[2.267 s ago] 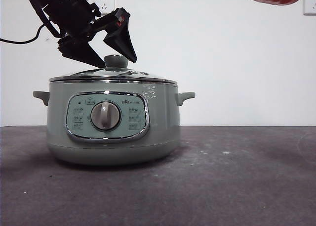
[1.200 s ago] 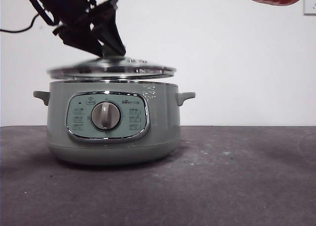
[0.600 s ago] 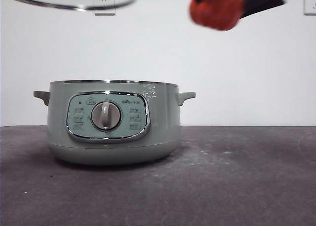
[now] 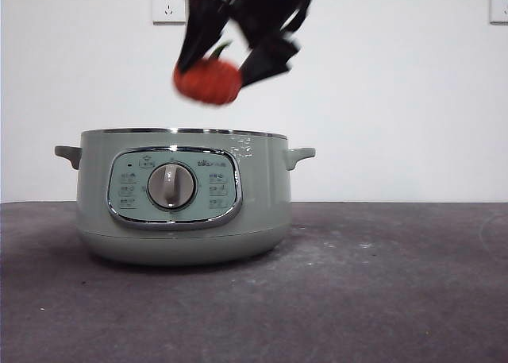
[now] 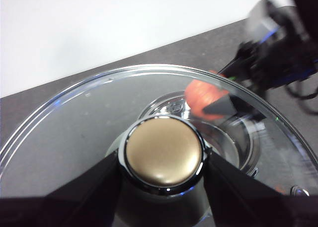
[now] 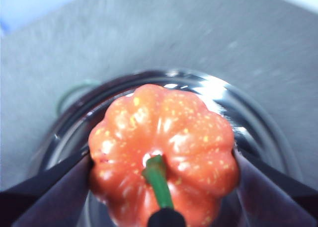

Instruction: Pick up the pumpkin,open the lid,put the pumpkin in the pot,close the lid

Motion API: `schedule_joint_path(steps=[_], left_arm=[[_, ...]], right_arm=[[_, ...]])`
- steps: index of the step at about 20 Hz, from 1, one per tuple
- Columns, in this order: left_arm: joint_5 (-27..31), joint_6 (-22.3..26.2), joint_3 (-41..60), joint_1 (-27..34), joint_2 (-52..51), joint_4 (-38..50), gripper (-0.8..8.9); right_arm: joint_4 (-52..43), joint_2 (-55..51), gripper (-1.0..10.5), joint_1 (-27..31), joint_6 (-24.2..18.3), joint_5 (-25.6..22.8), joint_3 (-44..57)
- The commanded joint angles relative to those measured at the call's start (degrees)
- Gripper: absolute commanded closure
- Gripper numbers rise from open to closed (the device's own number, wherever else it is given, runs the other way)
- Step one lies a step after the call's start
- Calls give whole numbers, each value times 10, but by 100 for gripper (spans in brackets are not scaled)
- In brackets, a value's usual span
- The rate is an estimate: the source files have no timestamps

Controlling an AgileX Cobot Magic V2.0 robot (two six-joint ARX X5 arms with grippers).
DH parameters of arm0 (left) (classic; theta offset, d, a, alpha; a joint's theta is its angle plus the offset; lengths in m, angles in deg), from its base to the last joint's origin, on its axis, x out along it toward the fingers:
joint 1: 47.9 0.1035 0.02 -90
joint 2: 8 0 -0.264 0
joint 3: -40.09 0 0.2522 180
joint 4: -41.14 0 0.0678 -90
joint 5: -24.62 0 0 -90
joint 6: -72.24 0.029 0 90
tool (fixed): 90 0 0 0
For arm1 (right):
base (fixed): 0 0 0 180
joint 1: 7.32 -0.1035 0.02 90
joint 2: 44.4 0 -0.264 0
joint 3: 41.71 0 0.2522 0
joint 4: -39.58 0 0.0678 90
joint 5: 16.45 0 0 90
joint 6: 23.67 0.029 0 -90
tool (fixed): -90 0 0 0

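The sage-green pot (image 4: 182, 196) stands uncovered on the table, its shiny inner bowl (image 6: 248, 132) showing in the right wrist view. Directly above its open mouth hangs the orange-red pumpkin (image 4: 208, 80) (image 6: 161, 155), with my right gripper (image 4: 230, 61) shut on its sides. The glass lid (image 5: 99, 122) is out of the front view; in the left wrist view my left gripper (image 5: 164, 172) is shut on its round knob (image 5: 163, 151). Through the glass I see the pumpkin (image 5: 201, 95) and the other arm over the pot.
Dark grey table (image 4: 381, 283) stretches to the right of the pot and in front of it. A white wall with a socket (image 4: 168, 5) stands behind. The pot's side handles (image 4: 300, 154) stick out left and right.
The lid was lifted off the pot and carried up out of the front view. The right gripper has brought the pumpkin leftward and down, from the upper right to just above the open pot.
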Motion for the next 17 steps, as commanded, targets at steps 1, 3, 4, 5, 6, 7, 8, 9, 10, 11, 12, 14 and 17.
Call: schedule_joint_path(steps=[1, 3, 4, 5, 6, 7, 8, 9, 10, 11, 12, 14, 17], left_arm=[[2, -1, -8, 2, -14, 22, 822], [2, -1, -8, 2, -16, 16, 822], [1, -1, -8, 2, -16, 12, 822], [1, -1, -8, 2, -16, 9, 822], [1, -1, -8, 2, -16, 9, 822], [-1, -1, -8, 2, -16, 9, 822], [-3, -1, -8, 2, -16, 9, 822], [-2, -1, -8, 2, -16, 9, 822], [-3, -1, -8, 2, -16, 9, 822], [-3, -1, -8, 2, -16, 9, 822], [-3, -1, -8, 2, -16, 9, 822], [-3, -1, -8, 2, -16, 9, 822], [-4, -1, -8, 2, -16, 11, 822]], right_arm=[[-15, 47, 959, -12, -30, -26, -11], [-26, 72, 959, -18, -39, -30, -11], [-26, 82, 959, -19, -39, -31, -11], [-26, 93, 959, -21, -39, -38, -11], [-25, 102, 958, -22, -39, -43, -11], [-24, 109, 958, -22, -39, -43, -11], [-24, 114, 958, -22, -39, -43, -11], [-23, 116, 958, -22, -39, -43, -11], [-19, 118, 958, -25, -45, -43, -11], [-14, 118, 958, -26, -53, -44, -11], [-7, 119, 959, -28, -59, -45, -11], [7, 120, 958, -32, -63, -53, -11], [28, 124, 958, -32, -68, -56, -11]])
